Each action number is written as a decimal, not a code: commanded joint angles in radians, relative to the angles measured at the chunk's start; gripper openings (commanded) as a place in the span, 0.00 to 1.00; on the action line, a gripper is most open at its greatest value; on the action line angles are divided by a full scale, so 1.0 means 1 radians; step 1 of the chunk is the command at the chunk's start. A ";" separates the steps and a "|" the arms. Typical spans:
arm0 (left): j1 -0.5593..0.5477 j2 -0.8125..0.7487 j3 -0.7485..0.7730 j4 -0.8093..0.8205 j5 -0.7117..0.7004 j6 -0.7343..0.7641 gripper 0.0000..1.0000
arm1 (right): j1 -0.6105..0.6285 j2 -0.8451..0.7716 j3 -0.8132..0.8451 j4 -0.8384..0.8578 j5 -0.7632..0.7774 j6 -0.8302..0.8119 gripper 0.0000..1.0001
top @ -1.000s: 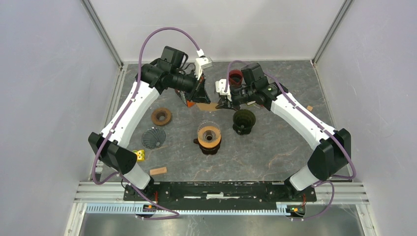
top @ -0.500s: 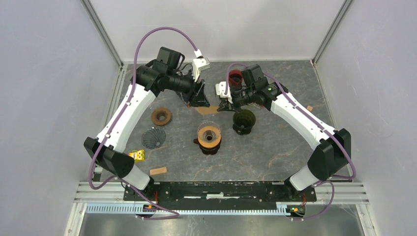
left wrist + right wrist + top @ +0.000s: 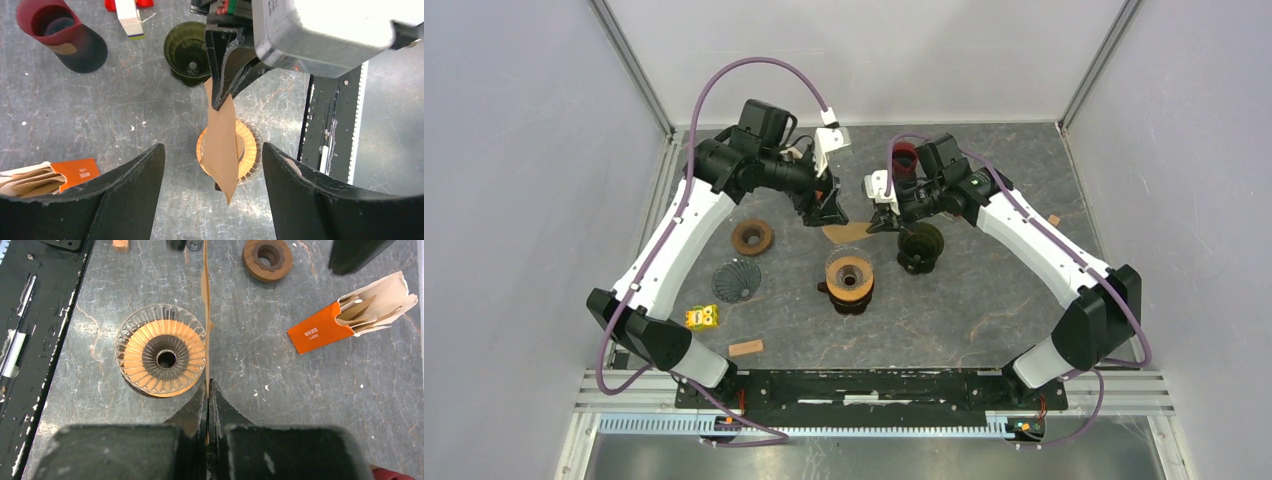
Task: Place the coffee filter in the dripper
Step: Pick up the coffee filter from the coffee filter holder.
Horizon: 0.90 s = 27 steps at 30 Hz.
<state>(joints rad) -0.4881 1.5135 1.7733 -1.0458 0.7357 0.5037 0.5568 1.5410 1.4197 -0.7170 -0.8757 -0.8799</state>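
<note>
Just above the middle of the top view, we see the right gripper (image 3: 873,223) pressed together on one corner of a brown paper coffee filter (image 3: 848,233). The filter lies between the two gripper heads, close to the upper rim of the glass dripper (image 3: 850,272) with its orange ribbing. From the left wrist view, we see the left gripper (image 3: 211,150) spread wide, its black fingers (image 3: 130,190) on either side of the hanging filter (image 3: 222,137) and apart from it. The filter's lower end crosses the glass dripper (image 3: 250,157) at centre frame. At upper centre of that view stands a dark green dripper (image 3: 186,50), at upper left a dark red cup (image 3: 60,30), and at lower left an orange filter packet (image 3: 75,172).
</note>
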 commanded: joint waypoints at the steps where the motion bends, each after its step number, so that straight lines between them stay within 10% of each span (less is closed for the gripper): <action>1: -0.028 -0.020 -0.027 0.004 0.002 0.047 0.78 | 0.011 -0.053 0.027 -0.004 -0.032 -0.024 0.00; 27: -0.037 0.015 0.006 0.004 -0.027 -0.024 0.72 | 0.029 -0.088 -0.031 0.004 0.031 -0.062 0.00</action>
<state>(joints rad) -0.5259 1.5291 1.7416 -1.0492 0.6880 0.5068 0.5808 1.4853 1.3991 -0.7166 -0.8532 -0.8986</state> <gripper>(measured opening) 0.721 0.007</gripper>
